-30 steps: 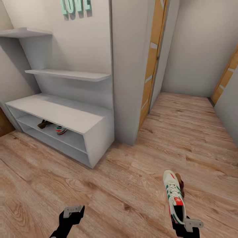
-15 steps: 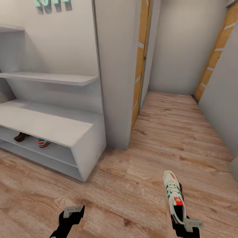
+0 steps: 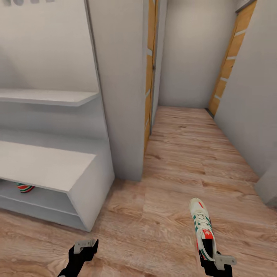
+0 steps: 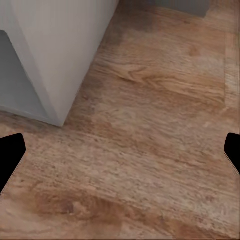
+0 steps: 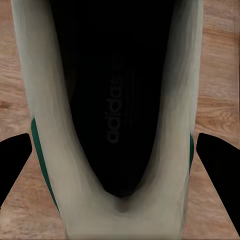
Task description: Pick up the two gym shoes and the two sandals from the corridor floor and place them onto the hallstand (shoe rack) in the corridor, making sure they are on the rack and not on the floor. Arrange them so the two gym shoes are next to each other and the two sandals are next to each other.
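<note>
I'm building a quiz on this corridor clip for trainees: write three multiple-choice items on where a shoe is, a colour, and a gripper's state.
1. Where is the white gym shoe with green stripes?
A. on the bench top
B. in the right gripper, above the wood-plank floor
C. lying against the door

2. What colour is the hallstand's flat bench top?
A. pale grey
B. black
C. orange

3. How is the left gripper?
A. shut on a sandal
B. shut on a shoe
C. open, holding nothing

Key: 1 B, the head view shows the shoe's heel at that gripper; 2 A, the top is pale grey; 3 C, the left wrist view shows the jaws wide apart over bare floor.
</note>
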Available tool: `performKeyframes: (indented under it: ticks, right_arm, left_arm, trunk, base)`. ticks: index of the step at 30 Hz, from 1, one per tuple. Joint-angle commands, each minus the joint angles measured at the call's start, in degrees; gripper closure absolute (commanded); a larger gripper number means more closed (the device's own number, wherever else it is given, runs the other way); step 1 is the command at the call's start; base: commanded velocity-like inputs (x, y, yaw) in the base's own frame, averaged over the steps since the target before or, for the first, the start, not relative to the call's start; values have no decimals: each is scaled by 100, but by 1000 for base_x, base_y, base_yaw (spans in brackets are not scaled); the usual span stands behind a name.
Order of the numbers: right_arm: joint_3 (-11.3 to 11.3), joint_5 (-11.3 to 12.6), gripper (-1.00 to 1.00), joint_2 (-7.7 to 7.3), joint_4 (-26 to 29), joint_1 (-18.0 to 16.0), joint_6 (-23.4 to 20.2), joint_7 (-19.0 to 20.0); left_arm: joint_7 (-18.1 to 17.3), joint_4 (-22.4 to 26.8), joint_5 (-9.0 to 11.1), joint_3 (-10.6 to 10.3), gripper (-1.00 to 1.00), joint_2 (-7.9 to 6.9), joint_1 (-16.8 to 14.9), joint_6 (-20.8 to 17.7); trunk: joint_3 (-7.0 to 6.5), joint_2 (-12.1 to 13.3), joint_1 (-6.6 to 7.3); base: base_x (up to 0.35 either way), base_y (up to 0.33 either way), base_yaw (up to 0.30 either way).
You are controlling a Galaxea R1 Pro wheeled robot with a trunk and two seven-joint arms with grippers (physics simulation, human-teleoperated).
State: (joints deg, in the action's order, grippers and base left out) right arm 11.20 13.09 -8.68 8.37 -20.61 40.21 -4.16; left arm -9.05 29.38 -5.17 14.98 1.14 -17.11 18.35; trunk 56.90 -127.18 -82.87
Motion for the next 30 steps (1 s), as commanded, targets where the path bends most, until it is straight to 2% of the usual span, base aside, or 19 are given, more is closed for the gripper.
performKeyframes:
  ticks: [1, 8, 23, 30]
  right_arm:
    - [49, 21, 100, -2, -3, -5, 13, -41]
    - [48, 21, 100, -2, -3, -4, 13, -41]
    - [47, 22, 100, -2, -3, -4, 13, -41]
    - [48, 23, 100, -2, -3, -5, 13, -41]
  left_arm:
    - [-35, 0, -54, 48, -100, 4, -3, 19]
    - [-35, 2, -54, 48, -100, 0, -3, 19]
    - [-35, 6, -54, 48, -100, 1, -3, 19]
    - [-35, 7, -55, 48, -100, 5, -3, 19]
  trunk:
    - [5, -2, -1]
    - [5, -2, -1]
    - [5, -2, -1]
    - [5, -2, -1]
  base:
    - [214, 180, -263]
    - [150, 118, -263]
    - [17, 6, -263]
    - [267, 83, -263]
